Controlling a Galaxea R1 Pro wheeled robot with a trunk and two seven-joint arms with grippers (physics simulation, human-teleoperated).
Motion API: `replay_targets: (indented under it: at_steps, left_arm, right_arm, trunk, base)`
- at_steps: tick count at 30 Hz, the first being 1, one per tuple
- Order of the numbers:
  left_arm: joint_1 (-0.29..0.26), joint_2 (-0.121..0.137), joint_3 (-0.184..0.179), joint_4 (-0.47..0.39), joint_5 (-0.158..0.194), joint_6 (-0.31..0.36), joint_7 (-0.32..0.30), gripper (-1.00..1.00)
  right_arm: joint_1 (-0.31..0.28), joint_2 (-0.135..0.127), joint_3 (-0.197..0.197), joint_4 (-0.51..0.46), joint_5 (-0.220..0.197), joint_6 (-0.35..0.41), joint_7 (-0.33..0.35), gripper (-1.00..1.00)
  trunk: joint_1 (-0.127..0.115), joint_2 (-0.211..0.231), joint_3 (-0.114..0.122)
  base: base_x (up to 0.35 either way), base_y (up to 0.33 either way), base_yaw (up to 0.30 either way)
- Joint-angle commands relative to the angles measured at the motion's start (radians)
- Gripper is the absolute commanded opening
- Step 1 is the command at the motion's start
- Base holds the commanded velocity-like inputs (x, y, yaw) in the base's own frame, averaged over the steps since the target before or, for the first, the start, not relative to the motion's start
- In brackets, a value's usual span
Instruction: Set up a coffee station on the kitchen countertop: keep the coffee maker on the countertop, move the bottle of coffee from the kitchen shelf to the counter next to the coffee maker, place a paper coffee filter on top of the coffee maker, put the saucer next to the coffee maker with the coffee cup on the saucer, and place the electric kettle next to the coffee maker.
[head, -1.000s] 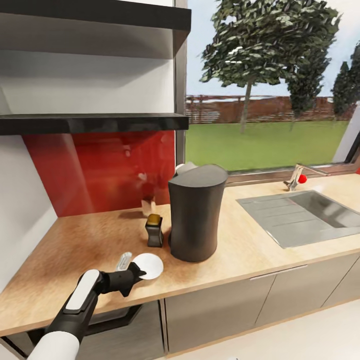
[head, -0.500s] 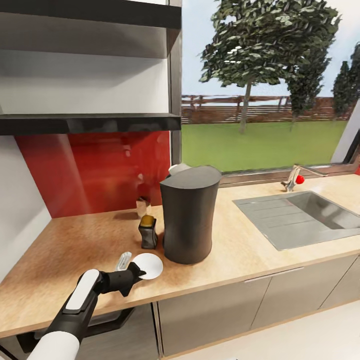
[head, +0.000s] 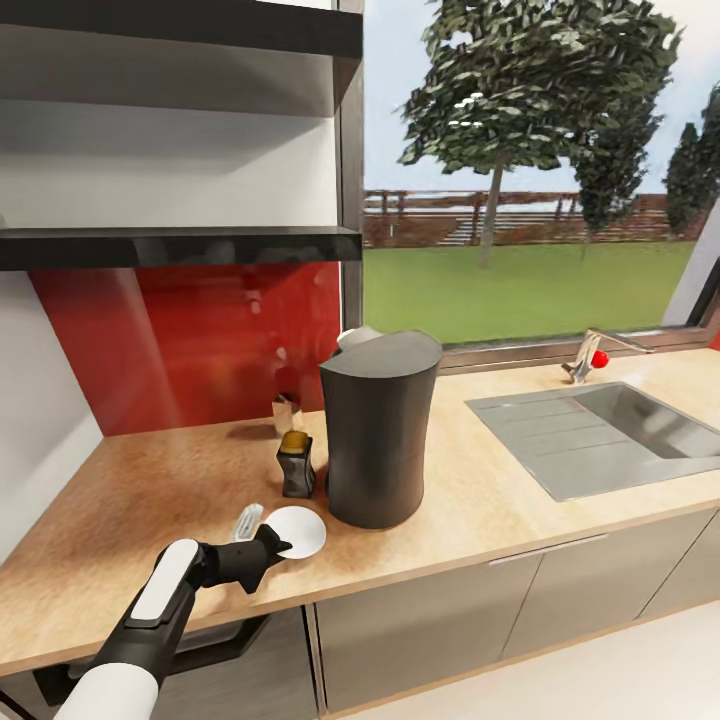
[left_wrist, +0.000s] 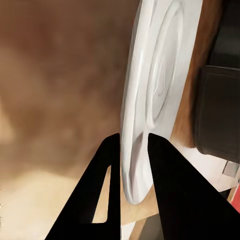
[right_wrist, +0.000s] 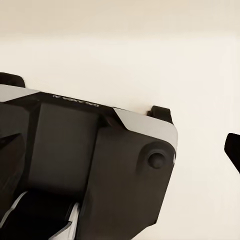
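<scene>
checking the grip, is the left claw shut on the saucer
Yes: the left claw has its fingers either side of the saucer rim.

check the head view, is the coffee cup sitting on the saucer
No, the saucer is bare on top, pinched at its rim by the left end effector.

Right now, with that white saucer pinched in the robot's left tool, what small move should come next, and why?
Probably lower the saucer flat onto the countertop and open the left tool. The saucer, gripped by its rim, already sits beside the coffee maker, where the task wants it.
</scene>
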Motion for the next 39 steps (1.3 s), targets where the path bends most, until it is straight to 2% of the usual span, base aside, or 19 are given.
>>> replay_targets:
  at_steps: [1, 11, 15, 16, 30, 39]
  left_arm:
    - [-0.001, 0.000, 0.001, 0.025, -0.020, 0.013, 0.011, -1.00]
    - [0.000, 0.006, 0.012, 0.026, -0.020, 0.013, 0.011, -1.00]
    - [0.000, 0.006, 0.011, 0.026, -0.020, -0.011, 0.011, -1.00]
    - [0.000, 0.007, 0.010, 0.026, -0.020, -0.017, 0.011, 1.00]
    - [-0.001, 0.004, -0.002, 0.031, -0.022, -0.027, 0.012, 1.00]
    - [-0.001, 0.001, -0.003, 0.030, -0.023, -0.027, 0.013, 1.00]
  right_arm:
    - [-0.001, 0.000, 0.006, -0.002, -0.008, 0.004, -0.004, 1.00]
    - [0.000, 0.000, 0.006, -0.002, -0.008, 0.004, -0.004, 1.00]
    - [0.000, 0.000, 0.006, -0.002, -0.008, 0.004, -0.004, 1.00]
    - [0.000, 0.000, 0.006, -0.002, -0.008, 0.004, -0.004, 1.00]
    - [0.000, 0.000, 0.006, -0.002, -0.008, 0.004, -0.004, 1.00]
    - [0.000, 0.000, 0.006, -0.002, -0.008, 0.004, -0.004, 1.00]
  trunk:
    - [0.001, -0.002, -0.002]
    - [0.001, -0.002, -0.002]
    - [0.001, -0.002, -0.002]
    - [0.001, -0.002, -0.002]
    - [0.001, -0.002, -0.002]
    - [0.001, -0.002, -0.002]
  base:
    - [0.079, 0.000, 0.000]
    - [0.046, -0.015, 0.000]
    - [0.001, 0.000, 0.000]
    - [0.000, 0.000, 0.000]
    - [-0.002, 0.000, 0.000]
    - [-0.276, 0.000, 0.000]
